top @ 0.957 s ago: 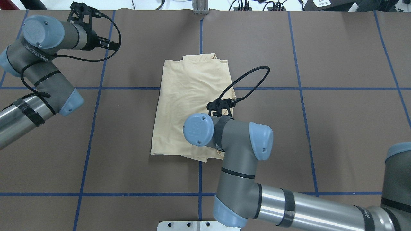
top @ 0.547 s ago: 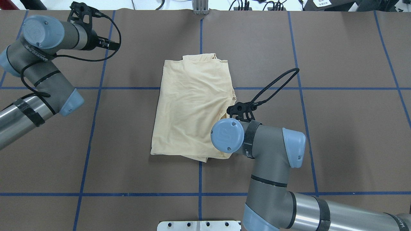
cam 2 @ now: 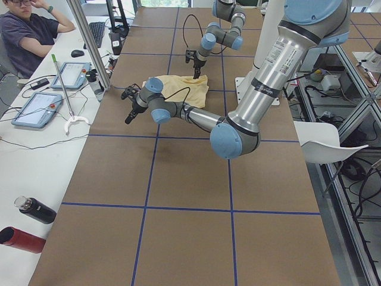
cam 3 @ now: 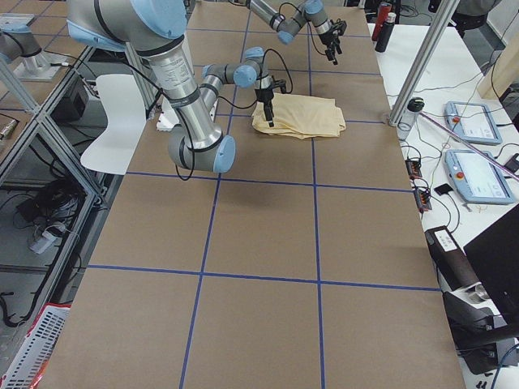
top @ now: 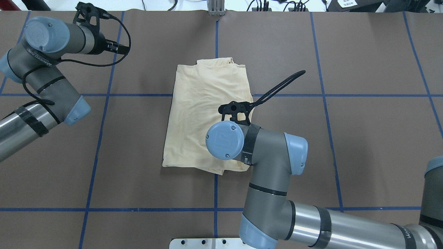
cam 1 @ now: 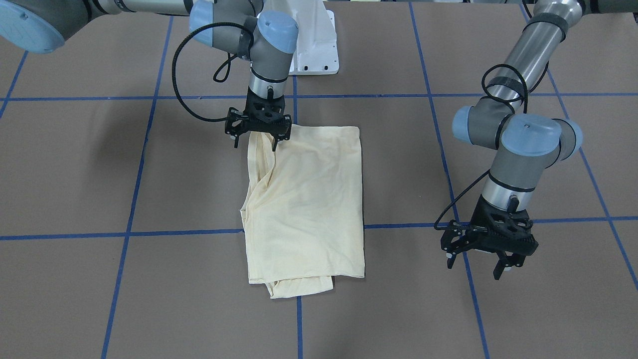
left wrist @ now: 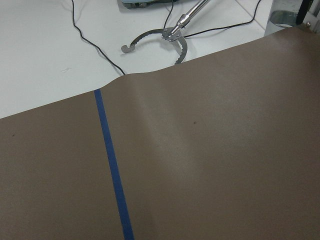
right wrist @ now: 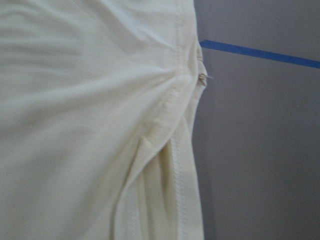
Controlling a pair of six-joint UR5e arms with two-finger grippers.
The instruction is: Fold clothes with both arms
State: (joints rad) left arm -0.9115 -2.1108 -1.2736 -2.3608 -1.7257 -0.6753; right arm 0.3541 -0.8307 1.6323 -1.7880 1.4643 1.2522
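Both arms same build: grey-and-silver jointed L arm (top: 45, 81) & matching R arm (top: 268, 155), w/ matte dark-grey joint housings and polished silver tube links. Glossy light-blue round end caps (top: 225, 141) carry an embossed "UR" logo + small screws near the rim. Thin black rings at joint seams; black strap bands round the silver tubes. White lettering on L arm's black band (top: 38, 57), too small to read. Black braided cable (top: 277, 86) loops off each wrist. Black skeletal two-finger L gripper (cam 1: 473, 270) & R gripper (cam 1: 255, 144), slim jaws. White metal pedestal base (cam 1: 314, 45), bolt holes along its edge.
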